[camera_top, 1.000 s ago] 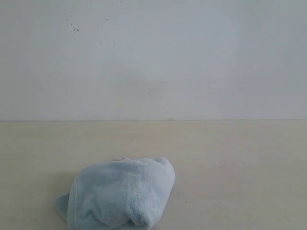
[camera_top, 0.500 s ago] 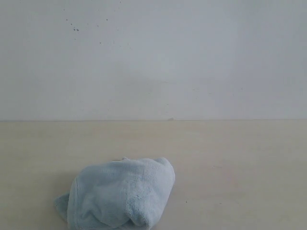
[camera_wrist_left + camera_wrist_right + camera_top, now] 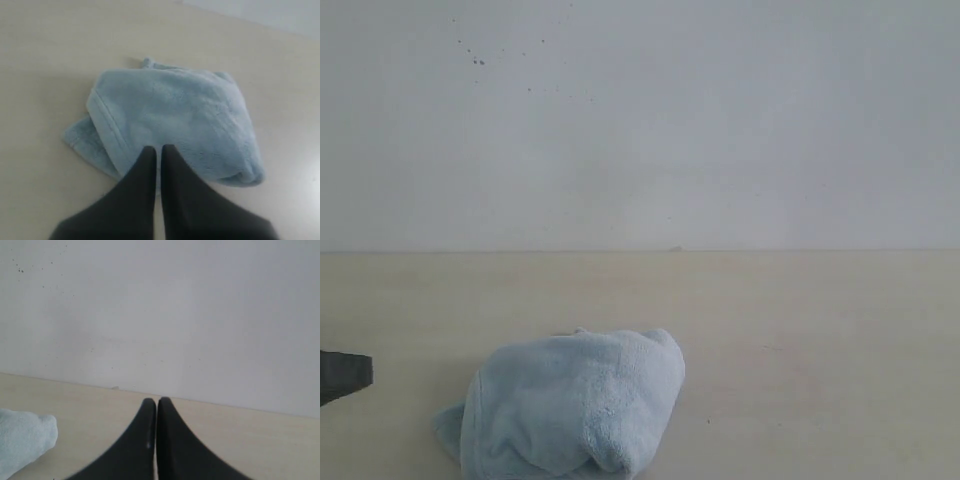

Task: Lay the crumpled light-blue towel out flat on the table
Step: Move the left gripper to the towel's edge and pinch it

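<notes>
The left claw (image 3: pixel 157 148) is shut tight, with nothing held, and is pointed at the towel (image 3: pixel 175 110). The right claw (image 3: pixel 156 401) is shut too, pointed at the wall (image 3: pixel 200 315). The towel is bunched up on the counter (image 3: pixel 40 60).

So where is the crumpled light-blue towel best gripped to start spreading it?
On the pale light-blue fluffy terry towel, take the thin hemmed flap poking out at the mound's left in the exterior view. Come in low from that side with the left claw, shut now, opened first: the flap lies flat on the cream tabletop, a free edge rather than bulk.
</notes>
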Available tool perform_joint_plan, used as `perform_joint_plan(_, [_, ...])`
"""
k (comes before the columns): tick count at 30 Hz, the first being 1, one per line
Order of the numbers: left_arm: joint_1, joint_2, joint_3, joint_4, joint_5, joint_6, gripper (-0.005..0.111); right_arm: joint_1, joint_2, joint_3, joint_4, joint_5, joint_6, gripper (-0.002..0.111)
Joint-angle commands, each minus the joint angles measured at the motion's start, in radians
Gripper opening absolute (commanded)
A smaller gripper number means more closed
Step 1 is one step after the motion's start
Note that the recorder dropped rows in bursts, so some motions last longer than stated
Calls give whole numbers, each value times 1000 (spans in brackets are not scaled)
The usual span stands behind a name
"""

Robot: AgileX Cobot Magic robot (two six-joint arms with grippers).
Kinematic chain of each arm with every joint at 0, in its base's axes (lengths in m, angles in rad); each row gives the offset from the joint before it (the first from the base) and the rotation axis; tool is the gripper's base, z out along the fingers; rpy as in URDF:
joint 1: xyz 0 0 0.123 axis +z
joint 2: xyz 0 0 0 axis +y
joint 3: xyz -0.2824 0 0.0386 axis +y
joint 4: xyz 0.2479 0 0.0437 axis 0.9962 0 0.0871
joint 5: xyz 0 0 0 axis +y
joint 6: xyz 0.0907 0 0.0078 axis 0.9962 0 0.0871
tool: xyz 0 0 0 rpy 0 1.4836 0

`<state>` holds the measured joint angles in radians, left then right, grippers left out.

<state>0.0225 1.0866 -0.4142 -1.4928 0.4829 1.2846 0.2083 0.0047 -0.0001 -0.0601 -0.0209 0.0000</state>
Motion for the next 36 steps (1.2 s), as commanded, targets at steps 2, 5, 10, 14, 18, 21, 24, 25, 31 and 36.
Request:
perform_joint_plan(2, [2,364,-151,-7,-10,150,7,2,-5,0,2,-11,0,1])
perform_joint_plan(5, [2,481,-215,-9,-3,174,26,2,-5,0,2,-11,0,1])
perform_joint_plan(10, [2,610,-326,-17,-3,174,61,2,-5,0,2,-11,0,1])
perform_joint_plan(14, [-2,683,-383,-17,3,174,59,2,-5,0,2,-11,0,1])
perform_joint_plan(18, [-39,731,-436,-17,-13,174,57,2,-5,0,2,-11,0,1])
perform_joint_plan(21, [-81,758,-480,-17,-27,191,57,2,-5,0,2,-11,0,1])
perform_joint_plan(24, [-116,788,-515,-17,-48,191,57,2,-5,0,2,-11,0,1])
perform_joint_plan(25, [-127,799,-527,-17,-65,191,57,2,-5,0,2,-11,0,1])
perform_joint_plan(31, [-150,860,-569,-10,-136,191,57,2,-5,0,2,-11,0,1])
perform_joint_plan(36, [-150,906,-569,-8,-159,191,57,2,-5,0,2,-11,0,1])
